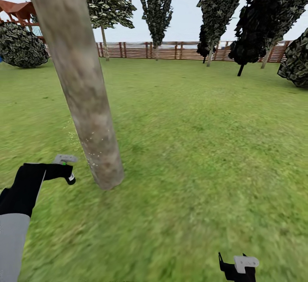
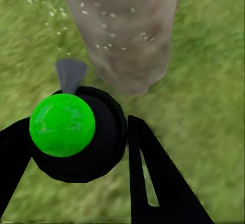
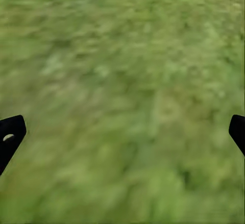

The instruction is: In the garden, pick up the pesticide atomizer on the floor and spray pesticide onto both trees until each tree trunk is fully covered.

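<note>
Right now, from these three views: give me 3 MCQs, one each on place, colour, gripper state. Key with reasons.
1. The tree trunk stands:
A. just beyond the left gripper
B. against the fence
C. behind the robot

2. The round spot on the pesticide atomizer is:
A. red
B. green
C. blue

3. The right gripper is:
A. shut on a sprayer
B. open over grass
C. gripping bark

Key: 1 A, the left wrist view shows the trunk base right ahead of the fingers. 2 B, bright green dome. 3 B, its fingers sit far apart, lawn between.
</note>
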`<state>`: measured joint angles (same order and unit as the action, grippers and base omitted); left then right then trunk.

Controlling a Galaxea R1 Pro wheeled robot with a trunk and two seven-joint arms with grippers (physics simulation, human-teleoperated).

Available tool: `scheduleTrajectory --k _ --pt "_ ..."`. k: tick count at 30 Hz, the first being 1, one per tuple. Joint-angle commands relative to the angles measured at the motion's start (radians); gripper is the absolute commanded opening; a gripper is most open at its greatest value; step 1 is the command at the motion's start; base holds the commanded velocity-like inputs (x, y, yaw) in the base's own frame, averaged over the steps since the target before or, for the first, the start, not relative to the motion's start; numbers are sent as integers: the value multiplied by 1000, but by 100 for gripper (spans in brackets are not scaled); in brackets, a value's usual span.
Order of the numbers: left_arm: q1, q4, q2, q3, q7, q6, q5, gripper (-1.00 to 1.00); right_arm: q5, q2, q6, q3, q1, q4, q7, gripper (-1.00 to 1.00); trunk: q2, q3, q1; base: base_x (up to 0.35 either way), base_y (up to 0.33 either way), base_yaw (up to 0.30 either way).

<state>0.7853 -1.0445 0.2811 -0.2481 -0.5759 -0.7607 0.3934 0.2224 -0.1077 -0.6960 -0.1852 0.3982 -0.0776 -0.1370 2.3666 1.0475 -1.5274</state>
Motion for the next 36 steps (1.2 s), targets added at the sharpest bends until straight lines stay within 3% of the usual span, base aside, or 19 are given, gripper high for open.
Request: scheduleTrajectory --k 1,8,22,28,36 --pt "0 0 -2 0 -10 -2 18 -100 11 0 -2 -5 1 1 -5 100 0 1 0 0 0 193" --pt "0 -12 -20 -3 -9 -3 23 -100 11 0 -3 -5 1 1 -5 100 0 1 0 8 -10 20" --pt "-28 -13 -5 -12 -7 -2 30 -100 11 -1 -3 -5 1 1 -4 100 0 1 0 61 -219 0" --pt "-33 -14 -5 -61 -5 0 30 -100 11 -1 -3 -5 1 0 -4 100 0 1 0 39 -255 10" --pt "-78 -13 -12 -64 -3 9 29 -100 11 -1 -3 -5 1 -1 -4 100 0 1 0 217 -213 184"
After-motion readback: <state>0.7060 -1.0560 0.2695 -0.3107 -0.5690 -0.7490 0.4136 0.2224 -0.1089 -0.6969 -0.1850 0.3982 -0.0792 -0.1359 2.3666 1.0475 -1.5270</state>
